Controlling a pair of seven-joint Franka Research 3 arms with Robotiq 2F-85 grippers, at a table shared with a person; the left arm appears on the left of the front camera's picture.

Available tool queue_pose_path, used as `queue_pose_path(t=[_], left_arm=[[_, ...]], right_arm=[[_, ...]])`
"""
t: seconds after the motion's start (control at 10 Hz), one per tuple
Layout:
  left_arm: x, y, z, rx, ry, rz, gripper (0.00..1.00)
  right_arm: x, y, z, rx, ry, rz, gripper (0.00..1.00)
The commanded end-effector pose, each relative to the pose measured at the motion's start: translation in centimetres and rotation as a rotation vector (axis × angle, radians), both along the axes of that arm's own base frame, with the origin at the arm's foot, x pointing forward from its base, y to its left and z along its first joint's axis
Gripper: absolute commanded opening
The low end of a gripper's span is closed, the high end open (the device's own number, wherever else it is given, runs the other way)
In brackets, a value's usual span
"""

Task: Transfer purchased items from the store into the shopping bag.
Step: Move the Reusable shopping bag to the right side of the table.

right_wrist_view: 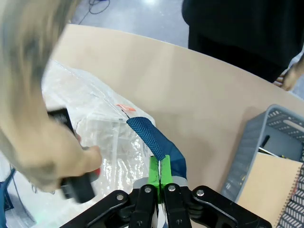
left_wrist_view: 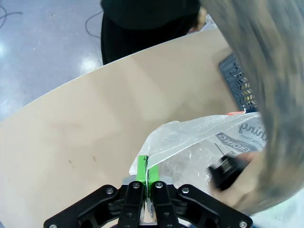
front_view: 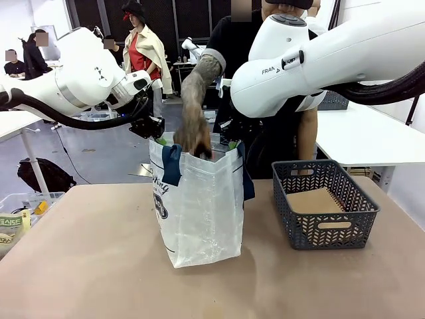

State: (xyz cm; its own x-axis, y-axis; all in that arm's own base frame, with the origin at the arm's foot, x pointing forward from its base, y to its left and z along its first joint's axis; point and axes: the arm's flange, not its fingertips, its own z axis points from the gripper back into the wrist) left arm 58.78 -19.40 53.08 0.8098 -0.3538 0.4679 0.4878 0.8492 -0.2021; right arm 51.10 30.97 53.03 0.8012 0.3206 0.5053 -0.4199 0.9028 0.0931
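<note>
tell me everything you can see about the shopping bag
The shopping bag is a tall tote of crinkly translucent white plastic, with navy strap handles and a dark printed logo. It stands upright on the tan table, beside the grey basket. The left gripper and right gripper are each shut on its rim at opposite sides, holding the mouth open. A person's hand reaches into it, holding a black item.

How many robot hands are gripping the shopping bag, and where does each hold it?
2. The left hand pinches the shopping bag at its plastic rim on the robot's left; the right hand pinches the opposite rim beside a navy handle. Neither is hidden.
</note>
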Motion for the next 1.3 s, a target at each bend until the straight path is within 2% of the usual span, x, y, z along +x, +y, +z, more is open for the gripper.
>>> queue_pose_path(t=[0.0, 1.2], left_arm=[[-0.22, 0.3, 0.07, 0.003, 0.007, 0.015, 0.0], [-0.22, 0.3, 0.07, 0.003, 0.007, 0.015, 0.0]], right_arm=[[0.06, -0.25, 0.18, 0.003, -0.002, -0.008, 0.0], [0.06, -0.25, 0.18, 0.003, -0.002, -0.008, 0.0]])
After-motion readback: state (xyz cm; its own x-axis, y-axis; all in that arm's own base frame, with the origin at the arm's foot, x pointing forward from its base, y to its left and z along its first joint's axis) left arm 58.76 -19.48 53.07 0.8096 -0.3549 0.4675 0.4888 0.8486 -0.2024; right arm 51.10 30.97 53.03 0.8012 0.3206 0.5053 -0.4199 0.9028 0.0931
